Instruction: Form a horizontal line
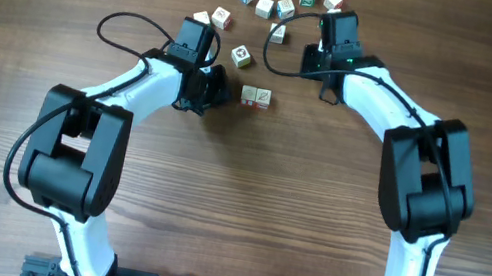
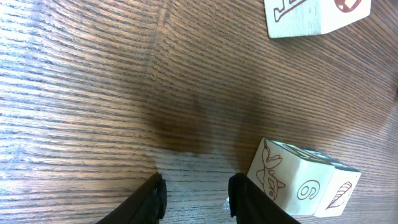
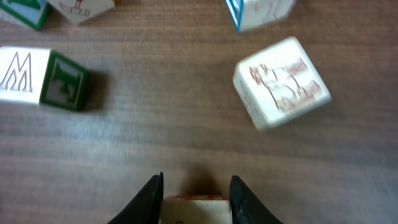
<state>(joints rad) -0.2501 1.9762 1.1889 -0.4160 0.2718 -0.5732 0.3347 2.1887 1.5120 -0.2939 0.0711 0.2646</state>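
Observation:
A short row of two white cubes with red marks lies touching edge to edge on the wood table. In the left wrist view the row sits just right of my right finger. My left gripper is open and empty, low over the table, just left of the row. My right gripper is near the scattered cubes at the back. It is shut on a white cube with a red edge, held between the fingers. That cube is hidden in the overhead view.
Several loose white cubes lie scattered along the back of the table, one nearer the row. In the right wrist view a cube with a red drawing and a green-sided cube lie ahead of the fingers.

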